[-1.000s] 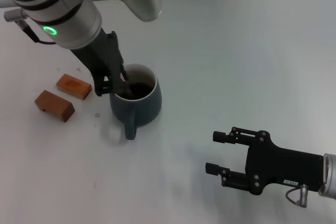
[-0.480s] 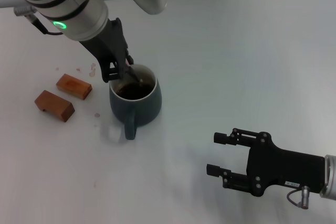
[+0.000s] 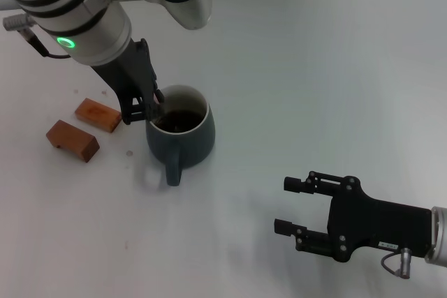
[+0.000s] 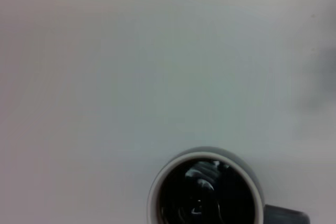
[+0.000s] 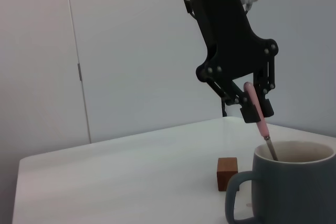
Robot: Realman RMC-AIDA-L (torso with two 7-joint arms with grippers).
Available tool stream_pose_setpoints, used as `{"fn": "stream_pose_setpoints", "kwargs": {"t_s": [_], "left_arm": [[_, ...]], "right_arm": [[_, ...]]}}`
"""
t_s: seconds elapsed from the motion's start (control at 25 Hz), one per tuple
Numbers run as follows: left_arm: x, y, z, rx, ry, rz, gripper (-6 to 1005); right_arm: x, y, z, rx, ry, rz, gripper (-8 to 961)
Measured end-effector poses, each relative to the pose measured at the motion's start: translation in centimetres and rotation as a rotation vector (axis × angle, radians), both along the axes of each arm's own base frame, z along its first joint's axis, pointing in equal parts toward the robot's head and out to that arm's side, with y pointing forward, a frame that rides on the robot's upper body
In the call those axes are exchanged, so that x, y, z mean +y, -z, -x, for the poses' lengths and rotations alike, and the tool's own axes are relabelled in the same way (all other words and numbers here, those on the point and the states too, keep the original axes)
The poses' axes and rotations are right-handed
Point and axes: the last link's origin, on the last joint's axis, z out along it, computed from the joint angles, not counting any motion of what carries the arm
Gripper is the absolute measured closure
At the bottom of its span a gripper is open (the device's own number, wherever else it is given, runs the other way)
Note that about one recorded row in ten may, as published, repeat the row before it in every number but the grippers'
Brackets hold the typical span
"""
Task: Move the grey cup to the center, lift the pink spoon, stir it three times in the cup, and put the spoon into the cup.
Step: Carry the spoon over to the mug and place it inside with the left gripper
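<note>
The grey cup (image 3: pixel 183 136) stands on the white table, left of the middle, with its handle toward me. Dark inside it shows from above in the left wrist view (image 4: pixel 206 195). My left gripper (image 3: pixel 147 108) hangs at the cup's left rim, shut on the pink spoon (image 5: pixel 260 123). The spoon slants down, and its metal neck goes inside the cup (image 5: pixel 292 188). The right wrist view shows the same left gripper (image 5: pixel 253 108) clamping the pink handle. My right gripper (image 3: pixel 285 204) rests open and empty at the near right.
Two brown wooden blocks (image 3: pixel 98 114) (image 3: pixel 72 139) lie left of the cup, close to the left arm. One block (image 5: pixel 227 172) shows behind the cup in the right wrist view. A few small specks dot the table near the blocks.
The left gripper with the spoon swung from the cup's left side up toward its far rim, then back down to the left rim. Cup and right arm stayed put.
</note>
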Motion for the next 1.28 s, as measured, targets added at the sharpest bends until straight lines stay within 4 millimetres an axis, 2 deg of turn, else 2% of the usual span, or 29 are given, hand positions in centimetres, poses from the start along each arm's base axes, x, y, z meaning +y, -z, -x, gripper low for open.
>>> {"fn": "stream_pose_setpoints", "kwargs": {"t_s": [1.0,1.28], "left_arm": [[-0.29,0.48,0.21,-0.059,-0.052,0.001,777],[-0.65,-0.18,-0.40,-0.115,-0.018,-0.017,632]], "right_arm": [[-0.13,0.01,-0.07,0.001,0.003,0.003,286],[-0.17,0.01,-0.08,0.002,0.004,0.002,286]]}}
